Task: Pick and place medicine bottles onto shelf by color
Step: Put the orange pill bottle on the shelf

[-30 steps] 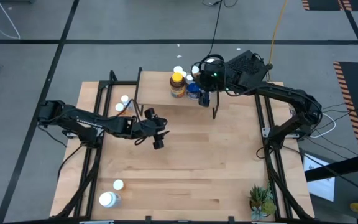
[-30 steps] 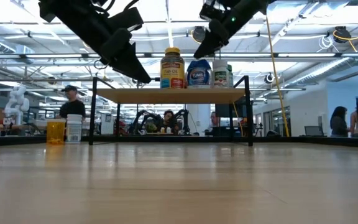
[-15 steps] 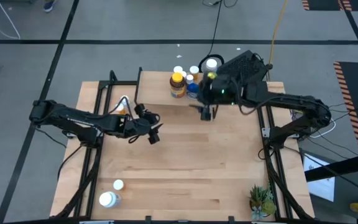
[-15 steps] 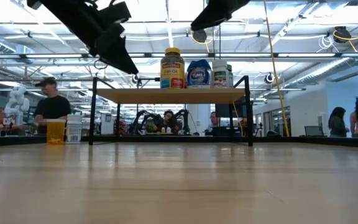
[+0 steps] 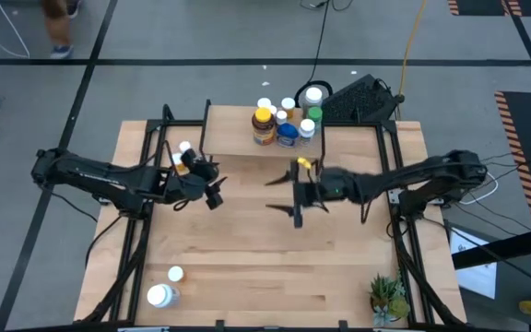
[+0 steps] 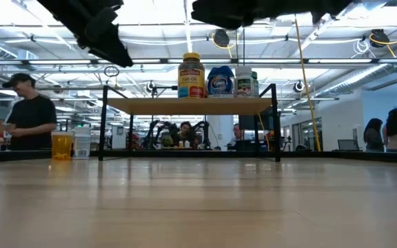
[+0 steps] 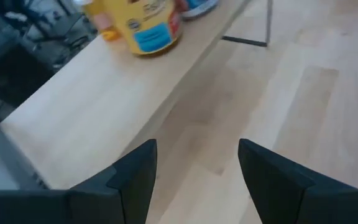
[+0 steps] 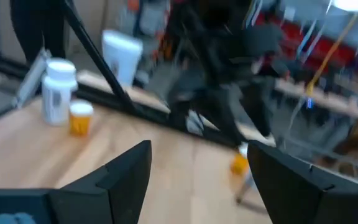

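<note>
Two grippers spread wide, empty: left gripper [image 5: 212,192] frame left-centre, right gripper [image 5: 295,191] centre. Risk: left arm knocking orange bottle [image 5: 181,162], white bottle [image 5: 185,148] upper left.

Even, bright overhead light seen in high view; only soft shadows cast on surface [image 5: 247,240]. Low view backlit by ceiling strip lights; arms reduced to dark silhouettes, near surface out of focus. Strong motion blur in both wrist views: beyond left jaws, shelf [image 7: 98,106] smeared; beyond right jaws, room and bottles [image 8: 59,93] streaked.
</note>
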Robot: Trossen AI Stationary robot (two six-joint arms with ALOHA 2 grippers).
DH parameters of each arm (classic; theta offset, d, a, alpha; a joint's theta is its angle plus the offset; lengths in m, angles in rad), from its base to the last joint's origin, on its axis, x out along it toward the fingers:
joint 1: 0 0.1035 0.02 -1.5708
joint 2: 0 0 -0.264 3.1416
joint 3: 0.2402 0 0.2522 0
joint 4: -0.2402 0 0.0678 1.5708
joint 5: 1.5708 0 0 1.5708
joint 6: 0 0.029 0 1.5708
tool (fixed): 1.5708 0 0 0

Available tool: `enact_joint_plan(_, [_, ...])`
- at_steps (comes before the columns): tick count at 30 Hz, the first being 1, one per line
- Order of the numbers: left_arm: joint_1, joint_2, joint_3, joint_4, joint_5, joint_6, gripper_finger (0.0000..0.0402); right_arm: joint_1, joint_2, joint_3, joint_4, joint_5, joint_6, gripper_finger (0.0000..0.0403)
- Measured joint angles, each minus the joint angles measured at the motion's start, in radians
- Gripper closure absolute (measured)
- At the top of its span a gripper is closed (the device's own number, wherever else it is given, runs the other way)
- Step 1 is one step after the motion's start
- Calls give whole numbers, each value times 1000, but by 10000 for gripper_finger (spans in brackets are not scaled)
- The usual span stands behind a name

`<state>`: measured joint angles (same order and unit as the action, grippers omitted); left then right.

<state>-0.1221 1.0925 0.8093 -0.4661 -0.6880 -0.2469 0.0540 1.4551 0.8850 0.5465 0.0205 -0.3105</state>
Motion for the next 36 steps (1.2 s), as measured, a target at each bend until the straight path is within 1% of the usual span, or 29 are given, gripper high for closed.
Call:
enact_joint_plan(2, [9,-10,0,-30,-7,-34,172,22,45,-74,196,-8,-27,144])
enact_joint_plan(4, [17,-15,0,-76,-16,-58,172,34,94,-118,345,-23,-40,144])
enact_joint_plan(6, [30,-16,0,-119,-33,-78,172,38,141,-129,408,-23,15,144])
enact_joint_plan(10, [83,-22,0,-220,-37,-139,172,38,236,-99,403,-23,155,144])
enact_joint_plan(16, [203,-22,0,-387,-38,-221,172,59,381,-19,409,-23,211,144])
enact_joint_plan(20, [291,-31,0,-464,-36,-246,172,68,441,27,412,-24,240,144])
enact_joint_plan(24, [359,-65,0,-481,8,-218,172,72,454,39,402,-25,246,144])
enact_joint_plan(29, [446,-111,0,-493,13,-211,172,72,447,40,384,-25,257,144])
enact_joint_plan(33, [531,-115,0,-491,24,-234,172,72,447,40,375,-25,277,144])
enact_joint_plan(36, [590,-98,-14,-446,44,-262,172,72,447,40,361,-25,285,144])
